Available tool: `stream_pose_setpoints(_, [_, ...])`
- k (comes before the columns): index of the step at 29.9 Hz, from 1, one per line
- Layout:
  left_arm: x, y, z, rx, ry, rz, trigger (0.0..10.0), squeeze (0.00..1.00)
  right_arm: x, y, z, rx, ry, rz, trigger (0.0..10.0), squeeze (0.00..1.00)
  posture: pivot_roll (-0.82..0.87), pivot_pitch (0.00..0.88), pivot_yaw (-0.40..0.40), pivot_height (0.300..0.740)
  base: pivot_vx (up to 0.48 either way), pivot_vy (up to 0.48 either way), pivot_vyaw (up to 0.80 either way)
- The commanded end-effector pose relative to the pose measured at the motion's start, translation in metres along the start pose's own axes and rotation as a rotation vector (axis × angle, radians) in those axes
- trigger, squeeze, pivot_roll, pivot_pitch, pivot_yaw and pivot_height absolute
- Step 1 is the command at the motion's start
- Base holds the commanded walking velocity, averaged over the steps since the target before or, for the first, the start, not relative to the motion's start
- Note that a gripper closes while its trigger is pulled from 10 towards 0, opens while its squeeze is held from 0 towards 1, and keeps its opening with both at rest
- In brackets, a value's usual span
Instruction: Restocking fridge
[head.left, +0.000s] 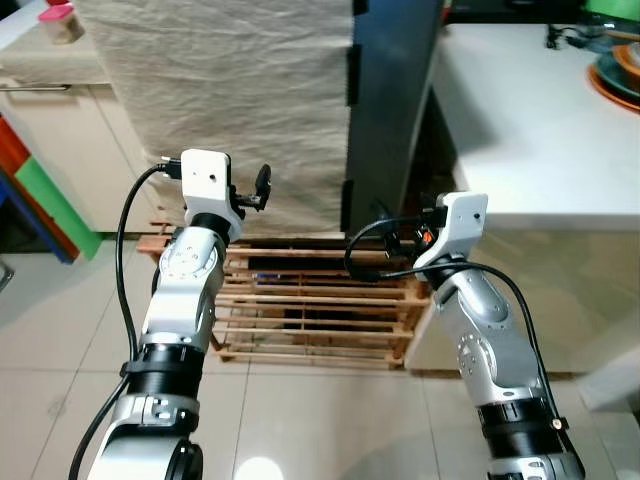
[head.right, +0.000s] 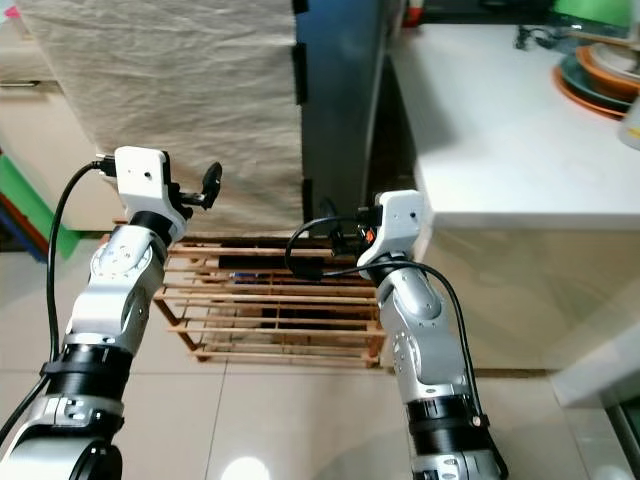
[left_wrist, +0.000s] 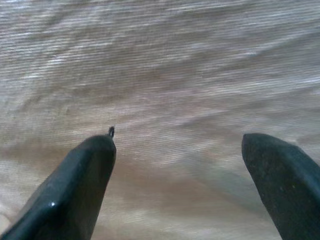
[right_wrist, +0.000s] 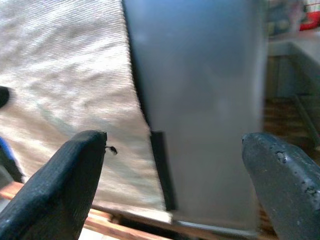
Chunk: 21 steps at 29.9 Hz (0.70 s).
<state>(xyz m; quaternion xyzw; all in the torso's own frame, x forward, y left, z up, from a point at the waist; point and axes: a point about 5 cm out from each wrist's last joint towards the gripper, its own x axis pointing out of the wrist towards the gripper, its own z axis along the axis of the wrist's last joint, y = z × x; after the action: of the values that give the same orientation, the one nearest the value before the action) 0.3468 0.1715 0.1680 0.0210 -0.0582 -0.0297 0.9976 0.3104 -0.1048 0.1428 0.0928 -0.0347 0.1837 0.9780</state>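
The fridge (head.left: 390, 110) stands ahead, tall and dark grey, with a beige cloth (head.left: 230, 100) draped over its front. A wooden slatted rack stands in front of it. My left gripper (head.left: 262, 186) is raised close in front of the cloth; in the left wrist view its fingers (left_wrist: 75, 185) stand wide apart with nothing between them. My right gripper (head.left: 400, 238) is held low near the fridge's dark corner. It is open and empty too, and the right wrist view looks past its fingertips (right_wrist: 65, 185) at the cloth's edge and the grey fridge side (right_wrist: 200, 100).
A white counter (head.left: 530, 120) runs along the right, close to the fridge, with stacked plates (head.left: 620, 70) at its far end. A cream cabinet (head.left: 60, 130) with a pink-lidded container (head.left: 60, 20) stands at the left. Pale floor tiles (head.left: 300, 420) lie below.
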Motion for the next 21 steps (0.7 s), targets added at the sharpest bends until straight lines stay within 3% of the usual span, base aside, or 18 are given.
stream_pose_setpoints(1, [0.001, -0.02, 0.012, -0.032, -0.064, -0.069, 10.0, 0.0, -0.006, -0.015, -0.001, -0.019, 0.011, -0.048, 10.0, 0.0, -0.04, 0.0, 0.048, 0.74, 0.0, 0.0, 0.0])
stream_pose_setpoints(6, [-0.002, -0.028, 0.015, -0.064, -0.085, -0.116, 10.0, 0.0, -0.006, -0.016, -0.002, -0.024, 0.013, -0.049, 10.0, 0.0, -0.03, 0.0, 0.046, 0.74, 0.0, 0.0, 0.0])
stream_pose_setpoints(9, [-0.007, -0.039, 0.016, -0.098, -0.086, -0.18, 10.0, 0.0, -0.007, -0.016, -0.002, -0.03, 0.014, -0.05, 10.0, 0.0, -0.03, 0.0, 0.042, 0.74, 0.0, 0.44, 0.0])
stream_pose_setpoints(14, [-0.008, -0.039, 0.013, -0.113, -0.074, -0.181, 10.0, 0.0, -0.008, -0.017, -0.004, -0.038, 0.026, -0.053, 10.0, 0.0, -0.03, 0.0, 0.041, 0.74, 0.0, 0.458, 0.0])
stream_pose_setpoints(16, [-0.008, -0.036, 0.006, -0.137, -0.025, -0.16, 10.0, 0.0, -0.009, -0.02, -0.006, -0.042, 0.035, -0.07, 10.0, 0.0, -0.03, 0.0, 0.041, 0.74, 0.0, 0.456, -0.39])
stream_pose_setpoints(18, [-0.009, -0.027, -0.015, -0.201, 0.091, -0.094, 10.0, 0.0, -0.011, -0.027, -0.007, -0.048, 0.039, -0.102, 10.0, 0.0, -0.04, 0.0, 0.043, 0.74, 0.0, 0.463, -0.77])
stream_pose_setpoints(19, [-0.011, -0.023, -0.027, -0.192, 0.147, -0.063, 10.0, 0.0, -0.014, -0.034, -0.007, -0.054, 0.034, -0.133, 10.0, 0.0, -0.04, 0.0, 0.043, 0.74, 0.0, 0.472, -0.77])
stream_pose_setpoints(21, [-0.011, -0.023, -0.027, -0.192, 0.147, -0.063, 10.0, 0.0, -0.014, -0.034, -0.007, -0.054, 0.034, -0.133, 10.0, 0.0, -0.04, 0.0, 0.043, 0.74, 0.0, 0.472, -0.77])
